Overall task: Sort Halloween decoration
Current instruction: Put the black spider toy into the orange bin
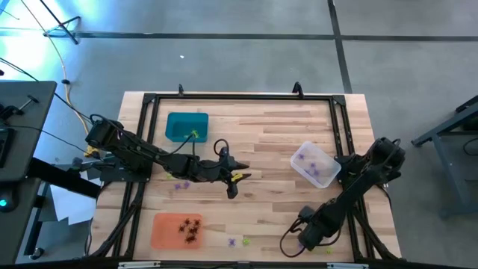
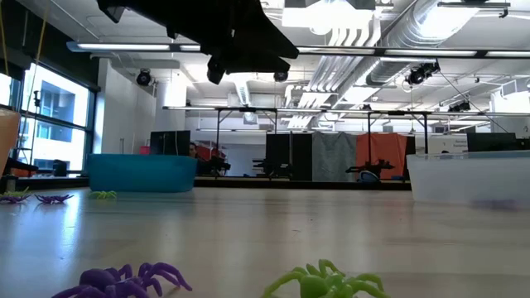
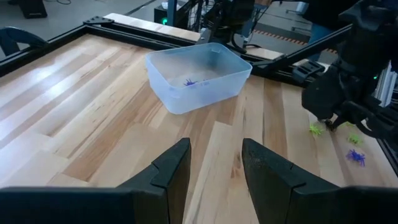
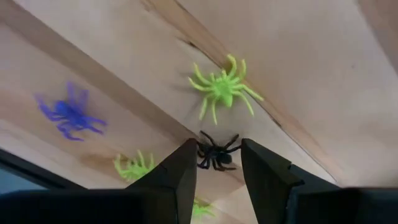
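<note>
1. The table (image 1: 269, 149) is carrying three trays, apparently one per colour: an orange tray (image 1: 166, 230) at the near left is holding black spiders (image 1: 190, 228), a teal tray (image 1: 187, 125) at the far left is holding a yellow-green piece (image 1: 196, 134), and a clear tray (image 1: 315, 164) at the right is holding purple pieces (image 1: 317, 169).
2. The left gripper (image 1: 237, 179) is hanging above mid-table, between the teal and orange trays. Its fingers (image 3: 171, 171) are standing released with bare wood showing between them in the left wrist view, so it is carrying nothing; the yellow-green fleck beside it in the high view cannot be placed on or off the wood.
3. The right gripper (image 4: 216, 163) is poised low over the near right edge of the table, fingers apart and grasping nothing. A black spider (image 4: 216, 152) is lying in the gap, which suggests it is being lined up for pickup.
4. Unsorted pieces are lying close around that one: a yellow-green spider (image 4: 222, 87) and a purple spider (image 4: 68, 113), so a neighbour could be caught by mistake.
5. More loose pieces (image 1: 180, 184) are lying near the front centre (image 1: 239, 241) and left of the left gripper.
6. No brand, label or legible writing is showing anywhere.
</note>
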`<state>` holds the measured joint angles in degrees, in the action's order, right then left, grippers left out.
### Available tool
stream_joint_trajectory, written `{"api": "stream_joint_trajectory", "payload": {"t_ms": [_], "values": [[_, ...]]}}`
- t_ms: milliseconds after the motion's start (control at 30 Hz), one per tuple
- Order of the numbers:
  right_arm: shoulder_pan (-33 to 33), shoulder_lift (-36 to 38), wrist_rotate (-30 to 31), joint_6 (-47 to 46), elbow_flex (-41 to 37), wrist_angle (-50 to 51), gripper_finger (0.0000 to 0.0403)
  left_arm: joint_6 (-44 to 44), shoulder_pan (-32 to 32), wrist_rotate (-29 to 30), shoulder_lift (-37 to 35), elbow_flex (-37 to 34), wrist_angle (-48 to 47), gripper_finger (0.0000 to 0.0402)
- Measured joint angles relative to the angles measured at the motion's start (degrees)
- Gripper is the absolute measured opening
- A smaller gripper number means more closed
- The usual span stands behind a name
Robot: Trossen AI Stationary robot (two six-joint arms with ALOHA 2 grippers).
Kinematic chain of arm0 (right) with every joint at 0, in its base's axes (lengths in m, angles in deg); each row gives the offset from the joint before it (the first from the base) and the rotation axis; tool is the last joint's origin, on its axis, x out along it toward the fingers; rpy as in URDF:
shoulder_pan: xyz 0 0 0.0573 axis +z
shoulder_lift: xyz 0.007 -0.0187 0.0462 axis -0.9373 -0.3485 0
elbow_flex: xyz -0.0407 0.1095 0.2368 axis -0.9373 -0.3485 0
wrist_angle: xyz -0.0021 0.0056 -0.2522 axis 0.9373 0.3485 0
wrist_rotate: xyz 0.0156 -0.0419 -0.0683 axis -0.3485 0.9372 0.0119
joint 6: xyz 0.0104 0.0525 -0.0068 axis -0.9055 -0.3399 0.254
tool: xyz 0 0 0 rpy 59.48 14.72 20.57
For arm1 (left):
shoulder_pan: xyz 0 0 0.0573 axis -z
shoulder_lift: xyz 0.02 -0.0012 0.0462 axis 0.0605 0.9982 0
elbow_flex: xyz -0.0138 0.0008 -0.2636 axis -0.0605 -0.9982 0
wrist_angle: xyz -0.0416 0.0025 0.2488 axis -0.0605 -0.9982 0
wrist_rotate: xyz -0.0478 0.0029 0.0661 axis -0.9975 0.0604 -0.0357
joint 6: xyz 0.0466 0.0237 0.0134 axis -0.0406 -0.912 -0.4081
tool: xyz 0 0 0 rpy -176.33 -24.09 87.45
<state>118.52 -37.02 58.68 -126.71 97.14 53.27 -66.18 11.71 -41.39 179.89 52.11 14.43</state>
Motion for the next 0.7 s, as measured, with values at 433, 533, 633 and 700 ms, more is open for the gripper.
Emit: {"api": "stream_joint_trajectory", "payload": {"t_ms": [433,533,633,700], "values": [[-0.2,-2.3,-1.3,1.4,0.2,-0.2,0.0107,0.0,0.0,0.0,0.0,0.0,-0.5,0.0131],[-0.1,-2.3,-1.1,1.5,0.2,0.7,0.0068,0.0,0.0,0.0,0.0,0.0,-0.6,0.0131],[-0.1,-2.3,-1.1,1.5,0.2,1.4,0.0015,0.0,0.0,0.0,0.0,0.0,-0.8,0.0131],[-0.1,-2.3,-1.0,1.5,0.2,1.7,0.0009,0.0,0.0,0.0,0.0,0.0,-1.1,0.0131]]}}
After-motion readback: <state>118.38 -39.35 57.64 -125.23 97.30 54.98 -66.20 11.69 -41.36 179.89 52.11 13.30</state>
